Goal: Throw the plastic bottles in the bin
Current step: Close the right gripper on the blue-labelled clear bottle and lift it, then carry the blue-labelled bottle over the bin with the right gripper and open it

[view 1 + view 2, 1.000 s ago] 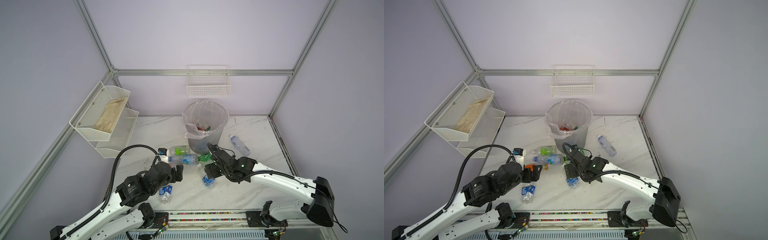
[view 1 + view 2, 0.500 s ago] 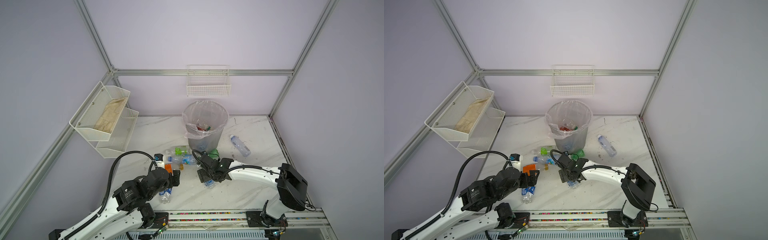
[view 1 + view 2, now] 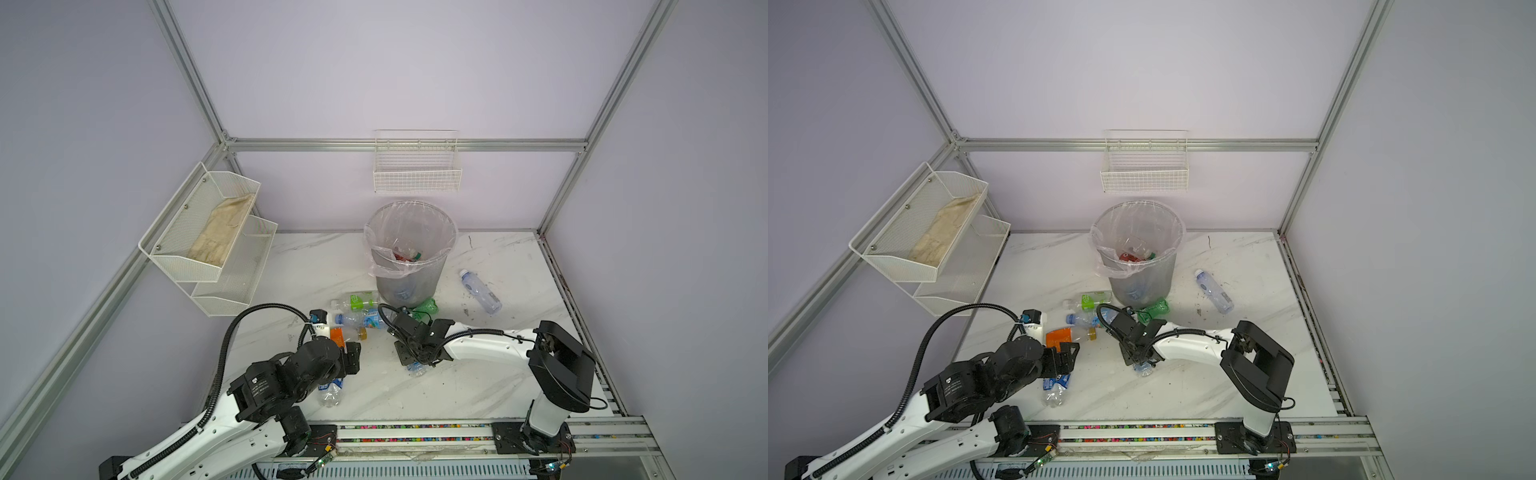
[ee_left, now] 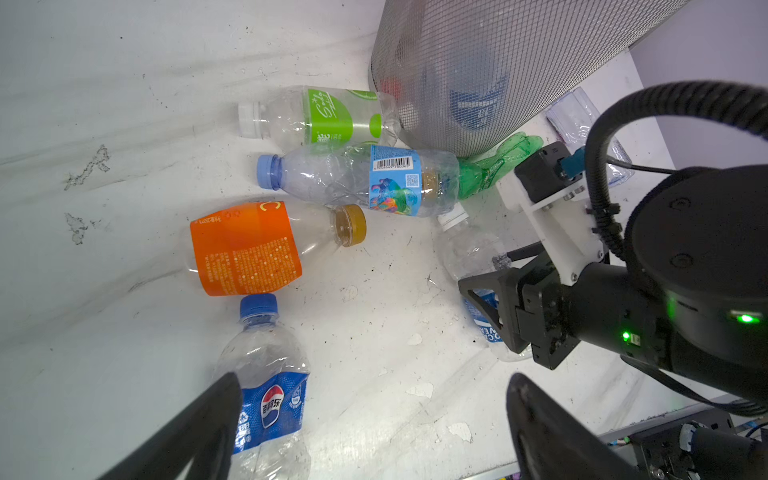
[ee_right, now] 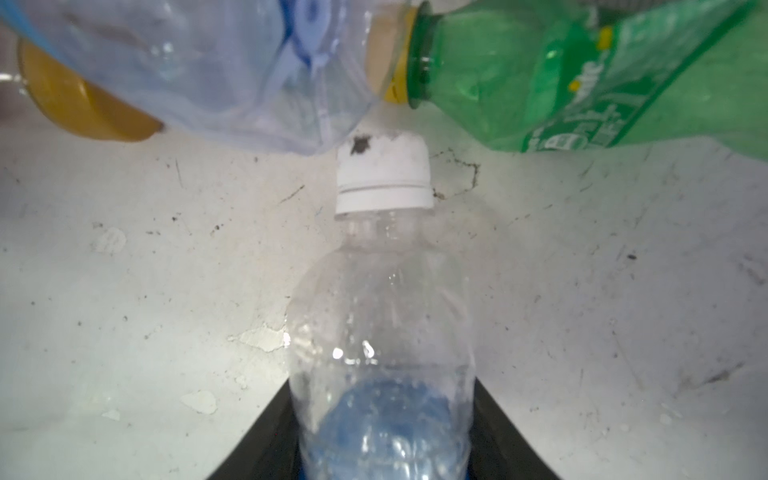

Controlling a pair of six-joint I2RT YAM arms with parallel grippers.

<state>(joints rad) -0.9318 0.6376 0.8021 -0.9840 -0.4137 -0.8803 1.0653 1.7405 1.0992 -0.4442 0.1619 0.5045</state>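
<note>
A robotics lab test cell — plain lilac wall panels [image 3: 415,62] in an aluminium frame [image 3: 407,144] enclose a marble-patterned surface [image 3: 478,386]. A left arm [image 3: 266,386] and a right arm [image 3: 486,353] stand on a front rail [image 3: 415,432] — white wire baskets [image 3: 417,174] hang on the walls.

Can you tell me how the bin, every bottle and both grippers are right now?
bin: upright, partly filled.
left gripper: open, empty.
right gripper: around the white-cap bottle; grip unclear.
white-cap bottle: lying flat.
blue-label bottle: lying by the left gripper.
orange-label bottle: lying flat.
green-label bottle: lying, base against the bin.
blue-cap bottle: lying, crumpled.
all-green bottle: lying at the bin's foot.
lone bottle: lying apart, right of the bin.
</note>
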